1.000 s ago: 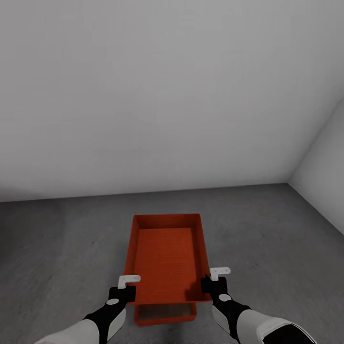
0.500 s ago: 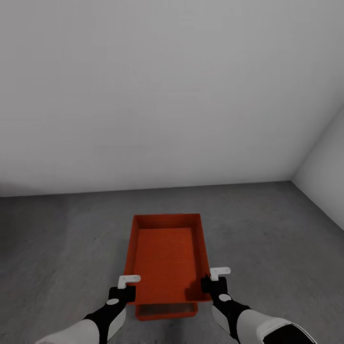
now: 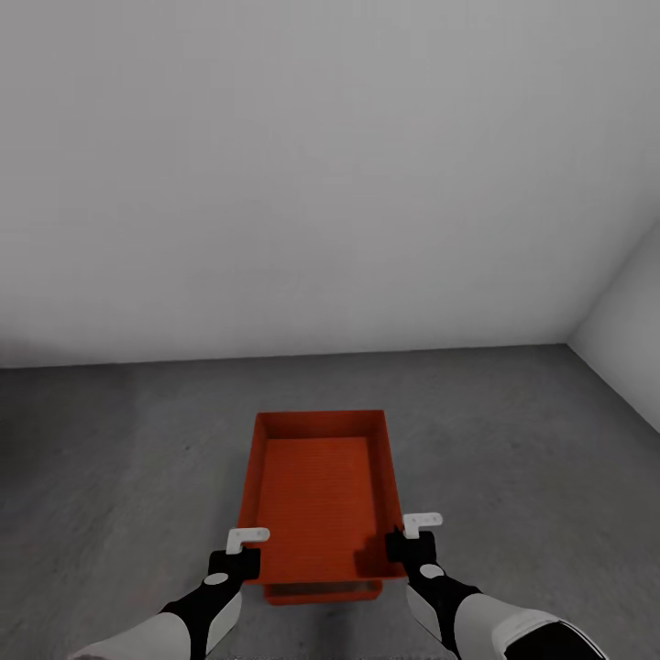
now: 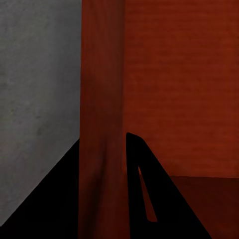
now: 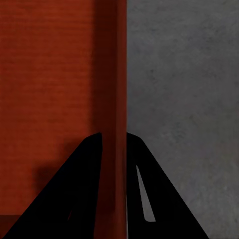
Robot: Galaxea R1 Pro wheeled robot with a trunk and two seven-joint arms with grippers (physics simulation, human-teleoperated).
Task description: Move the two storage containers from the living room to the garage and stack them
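Note:
I hold one orange-red storage container (image 3: 316, 490) level above the dark grey garage floor (image 3: 513, 440). My left gripper (image 3: 246, 561) is shut on its left side wall and my right gripper (image 3: 399, 550) on its right side wall, both near the end closest to me. In the left wrist view the wall (image 4: 102, 99) runs between the dark fingers (image 4: 144, 189). The right wrist view has the other wall (image 5: 112, 74) pinched the same way. Below the held one, a narrow strip of the second storage container (image 3: 321, 592) shows on the floor; the rest is hidden.
A bare white-grey wall (image 3: 321, 183) stands ahead, meeting the floor a little beyond the containers. A second wall (image 3: 632, 321) closes the corner at the right. Open concrete lies on both sides of the containers.
The view has crept back from the wall. The visible strip of the lower container has shrunk as the held one came further over it. Both grips are unchanged.

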